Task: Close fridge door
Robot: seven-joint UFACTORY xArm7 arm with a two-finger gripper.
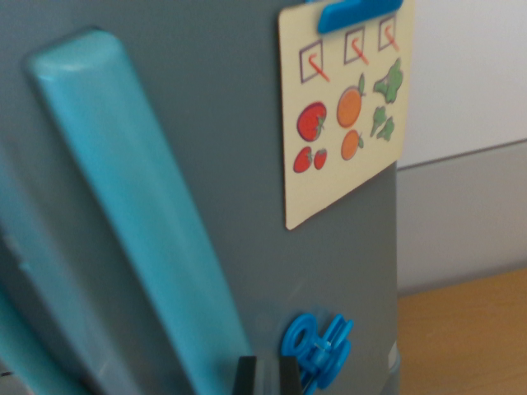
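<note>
The grey fridge door (pixel 247 164) fills most of the wrist view, seen from very close. A long teal handle (pixel 140 222) runs diagonally down its left part. My gripper (pixel 268 374) shows only as two dark fingertips at the bottom edge, a narrow gap between them, right beside the handle's lower end. Nothing is visible between the fingers.
A cream card (pixel 346 107) with drawn tomatoes, oranges and greens hangs under a blue clip (pixel 354 12) on the door. A blue magnet (pixel 317 350) sits low on the door near my fingertips. A wooden tabletop (pixel 469 329) and a pale wall (pixel 469 123) lie to the right.
</note>
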